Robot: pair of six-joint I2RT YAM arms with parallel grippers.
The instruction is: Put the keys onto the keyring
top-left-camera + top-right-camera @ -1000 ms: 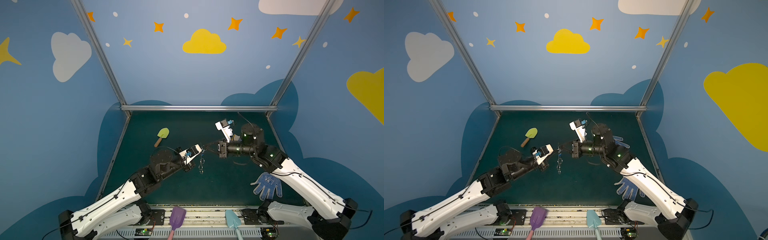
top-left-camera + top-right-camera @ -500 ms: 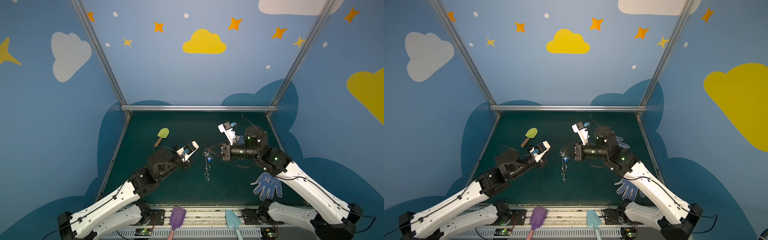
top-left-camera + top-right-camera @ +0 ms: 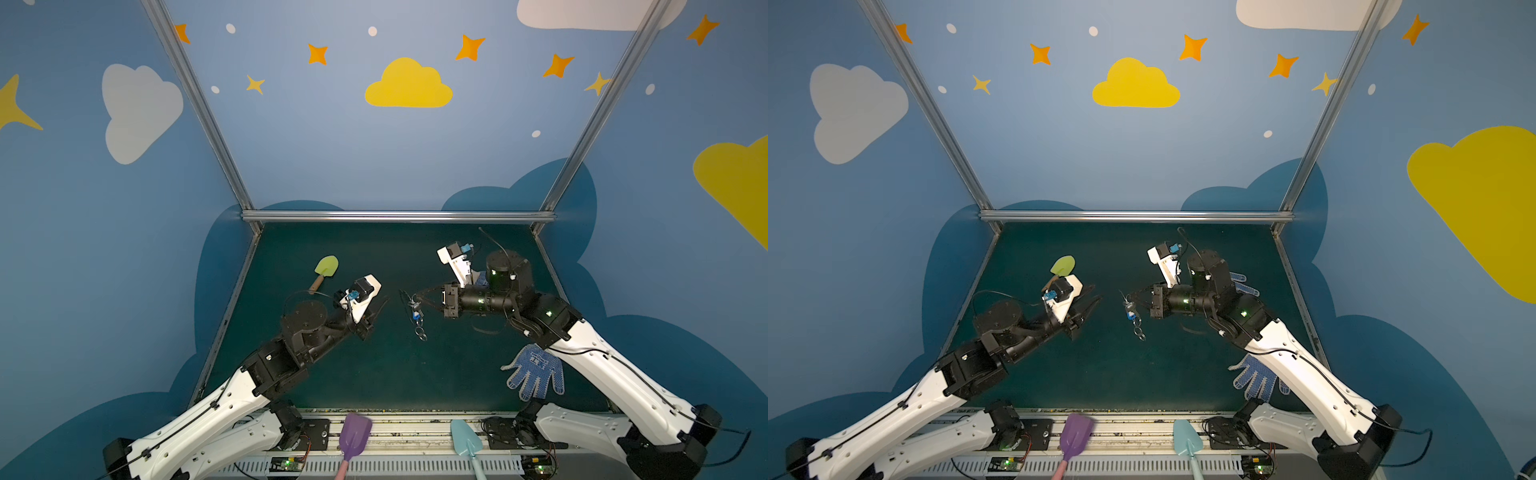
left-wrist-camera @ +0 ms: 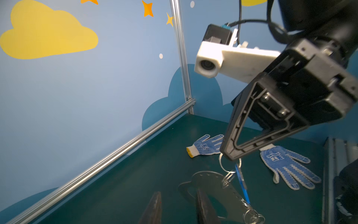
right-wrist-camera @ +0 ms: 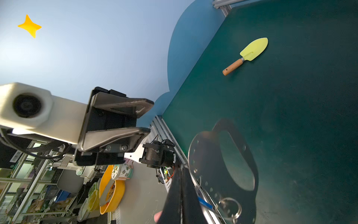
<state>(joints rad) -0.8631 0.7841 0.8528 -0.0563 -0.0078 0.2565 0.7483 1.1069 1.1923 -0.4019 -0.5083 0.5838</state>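
2 white-and-black robot arms are counted, the left arm (image 3: 208,415) and the right arm (image 3: 615,374), with 2 black parallel grippers, the left gripper (image 3: 384,300) and the right gripper (image 3: 413,298). 3 toy shovels are seen — 1 yellow-green shovel with a wooden handle (image 3: 325,268), 1 purple plastic shovel (image 3: 354,432) and 1 pale blue plastic shovel (image 3: 466,438). 2 white knitted gloves with blue dots are counted: the yellow-cuffed glove (image 4: 205,144) and the spread-fingered glove (image 4: 286,164). 1 flat grey keyring plate with a large oval cutout (image 5: 210,157) and 1 set of small silver keys with a bright blue oblong tag (image 3: 415,314) are found — single keys cannot be counted.
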